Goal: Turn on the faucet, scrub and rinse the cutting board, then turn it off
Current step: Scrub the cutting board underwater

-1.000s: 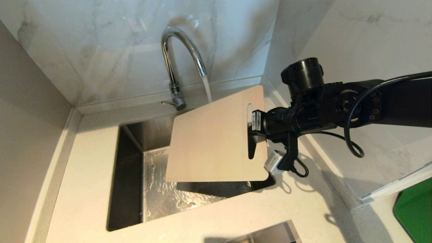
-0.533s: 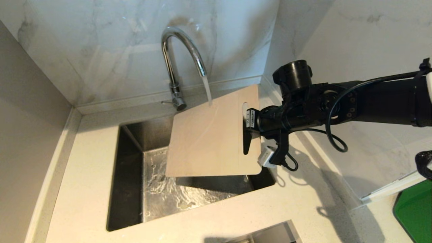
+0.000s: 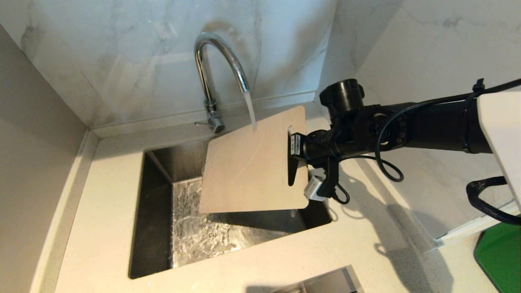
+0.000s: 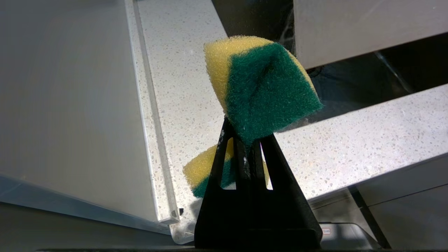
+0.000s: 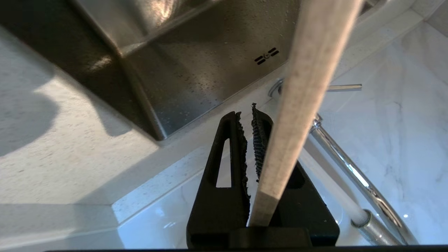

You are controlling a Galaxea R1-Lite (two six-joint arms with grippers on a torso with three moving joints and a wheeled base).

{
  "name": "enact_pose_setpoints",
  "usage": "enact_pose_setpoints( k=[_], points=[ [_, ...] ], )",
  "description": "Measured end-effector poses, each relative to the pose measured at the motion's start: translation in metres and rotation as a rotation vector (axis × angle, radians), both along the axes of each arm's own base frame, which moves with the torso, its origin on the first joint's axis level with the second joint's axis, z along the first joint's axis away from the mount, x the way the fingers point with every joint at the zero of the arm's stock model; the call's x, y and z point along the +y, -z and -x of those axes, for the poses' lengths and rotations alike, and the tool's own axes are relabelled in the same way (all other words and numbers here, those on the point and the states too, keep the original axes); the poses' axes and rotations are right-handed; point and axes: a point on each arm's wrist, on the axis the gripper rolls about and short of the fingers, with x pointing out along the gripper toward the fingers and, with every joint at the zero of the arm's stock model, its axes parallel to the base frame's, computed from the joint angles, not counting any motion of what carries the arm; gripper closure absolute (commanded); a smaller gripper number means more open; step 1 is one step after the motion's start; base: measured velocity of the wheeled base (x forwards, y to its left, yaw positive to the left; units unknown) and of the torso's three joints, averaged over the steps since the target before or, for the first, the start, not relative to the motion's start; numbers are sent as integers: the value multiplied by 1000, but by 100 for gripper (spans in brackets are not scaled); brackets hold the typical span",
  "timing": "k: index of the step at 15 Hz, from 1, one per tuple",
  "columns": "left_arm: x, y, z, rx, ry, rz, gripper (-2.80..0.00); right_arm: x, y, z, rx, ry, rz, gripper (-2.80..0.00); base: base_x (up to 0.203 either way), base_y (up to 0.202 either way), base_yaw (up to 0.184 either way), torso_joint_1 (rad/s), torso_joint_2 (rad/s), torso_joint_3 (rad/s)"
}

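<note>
The chrome faucet [image 3: 220, 53] runs, and its stream lands on the upper edge of the beige cutting board [image 3: 248, 171]. The board hangs tilted over the steel sink [image 3: 156, 211]. My right gripper [image 3: 294, 160] is shut on the board's handle end, beside the cut-out. In the right wrist view the board [image 5: 304, 87] stands edge-on between the right gripper [image 5: 249, 113] fingers, with the faucet [image 5: 350, 171] behind. My left gripper [image 4: 246, 134] is out of the head view, shut on a yellow and green sponge [image 4: 262, 84] over the counter.
The faucet's thin lever [image 3: 201, 123] points left at its base. Water ripples in the sink bottom. Marble walls close in behind and to the right. A green tray [image 3: 500, 252] lies at the far right on the speckled counter [image 3: 101, 211].
My right arm has carried the cutting board leftward, further under the spout. The stream that met the board's top edge now runs down its face. The left arm has stayed still.
</note>
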Motion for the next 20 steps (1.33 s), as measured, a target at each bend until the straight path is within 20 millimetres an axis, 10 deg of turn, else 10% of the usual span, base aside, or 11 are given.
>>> enact_pose_setpoints(
  k=[20],
  points=[
    [0,0,0,0,-1,0,0,36,12,-27,-21,-55,-16,0,0,0,0,0,0,0]
  ],
)
